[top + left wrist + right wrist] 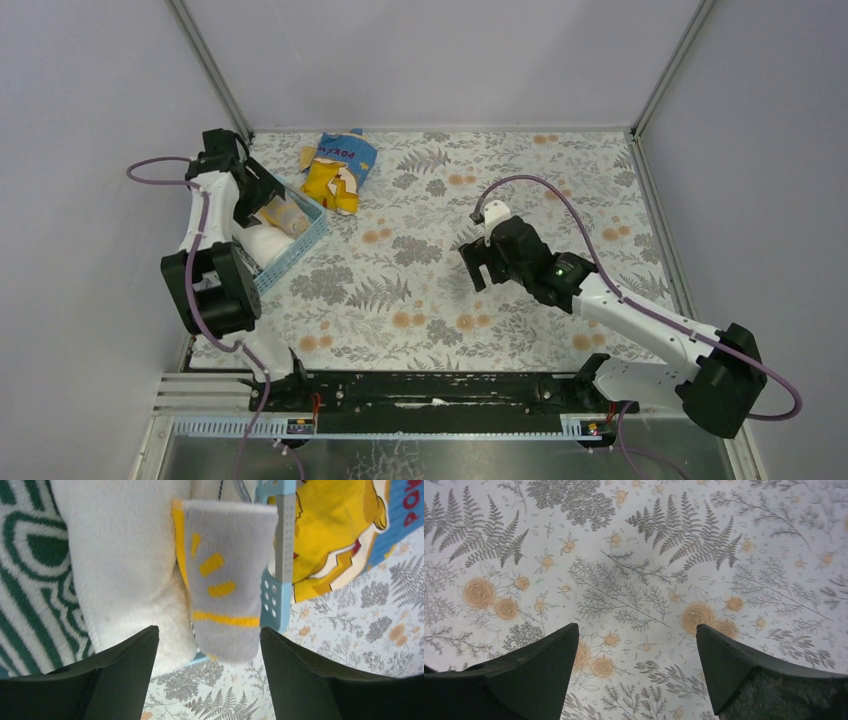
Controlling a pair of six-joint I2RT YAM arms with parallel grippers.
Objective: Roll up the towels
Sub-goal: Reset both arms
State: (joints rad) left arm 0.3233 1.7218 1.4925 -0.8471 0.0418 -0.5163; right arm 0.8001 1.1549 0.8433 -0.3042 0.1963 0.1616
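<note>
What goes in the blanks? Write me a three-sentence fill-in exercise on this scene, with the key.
1. The towels lie ____ the basket.
2. The grey towel in front of the left gripper bears ____ marks.
3. The right gripper is open above the tablecloth and holds ____.
Missing words: in; yellow; nothing.

- Cropping the striped towel (pixel 25 580) at the left wrist view's left edge.
- Cutting the snack bag (pixel 340 530) off at its top.
- Hiding much of the basket (pixel 300 240) under the left arm (pixel 200 215).
</note>
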